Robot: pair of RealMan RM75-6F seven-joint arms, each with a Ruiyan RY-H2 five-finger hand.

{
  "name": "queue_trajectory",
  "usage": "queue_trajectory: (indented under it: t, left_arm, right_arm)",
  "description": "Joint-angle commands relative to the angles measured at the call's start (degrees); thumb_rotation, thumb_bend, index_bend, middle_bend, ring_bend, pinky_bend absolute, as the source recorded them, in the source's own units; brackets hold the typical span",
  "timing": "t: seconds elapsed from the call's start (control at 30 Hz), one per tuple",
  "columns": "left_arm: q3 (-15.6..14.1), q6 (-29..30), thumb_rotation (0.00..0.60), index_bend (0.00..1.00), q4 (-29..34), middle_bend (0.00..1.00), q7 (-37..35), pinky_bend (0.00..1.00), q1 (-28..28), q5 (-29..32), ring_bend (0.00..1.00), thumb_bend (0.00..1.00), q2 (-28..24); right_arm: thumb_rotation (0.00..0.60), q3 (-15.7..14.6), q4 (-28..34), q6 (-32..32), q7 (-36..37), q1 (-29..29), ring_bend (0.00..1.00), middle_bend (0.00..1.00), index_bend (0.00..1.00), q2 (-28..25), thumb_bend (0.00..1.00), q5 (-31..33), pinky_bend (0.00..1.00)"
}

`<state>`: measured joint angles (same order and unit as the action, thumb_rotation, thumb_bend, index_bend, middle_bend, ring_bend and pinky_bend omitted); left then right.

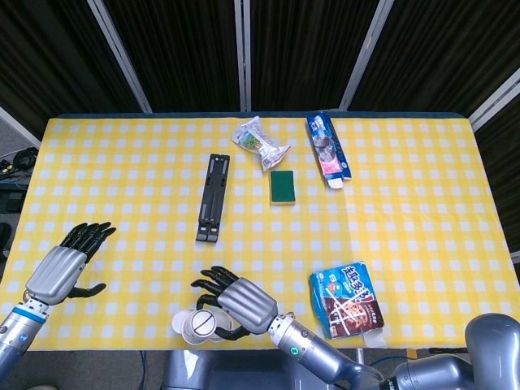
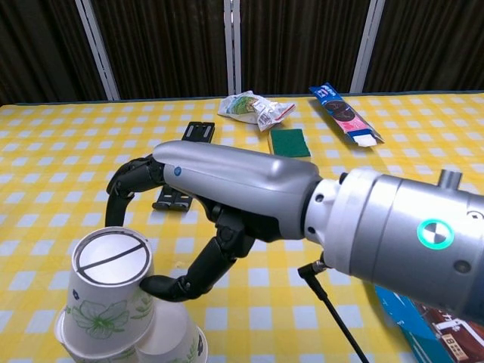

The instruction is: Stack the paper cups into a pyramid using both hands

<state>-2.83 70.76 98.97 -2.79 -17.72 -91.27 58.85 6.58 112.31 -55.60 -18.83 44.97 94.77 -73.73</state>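
Right hand (image 1: 241, 305) grips paper cup (image 1: 200, 326) at table edge

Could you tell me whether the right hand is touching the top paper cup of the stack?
Touching. The chest view shows the right hand with its thumb tip pressed against the side of the top paper cup.

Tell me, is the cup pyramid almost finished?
Nearly, it seems. Done: two paper cups stand upside down at the table's near edge as the base. In hand: the right hand holds the top cup, upside down, on them. Left: let go and see if it stays. The left hand rests open, apart from the cups.
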Motion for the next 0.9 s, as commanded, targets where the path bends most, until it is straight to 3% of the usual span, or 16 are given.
queue_trajectory:
  t: [0.03,0.9]
  left_arm:
    - [-0.04,0.10,0.600,0.00,0.00,0.00,-0.08,0.00,0.06,-0.12,0.00,0.19,-0.04]
    - [-0.21,0.30,0.600,0.00,0.52,0.00,0.12,0.00,0.39,-0.34,0.00,0.19,-0.58]
  right_arm:
    - [0.600,-0.11,-0.16,-0.19,0.01,-0.07,0.00,0.13,0.50,0.36,0.26,-0.13,0.00]
    - [0.600,-0.87,0.30,-0.65,-2.20,-0.36,0.00,0.08,0.44,0.24,0.23,-0.14,0.00]
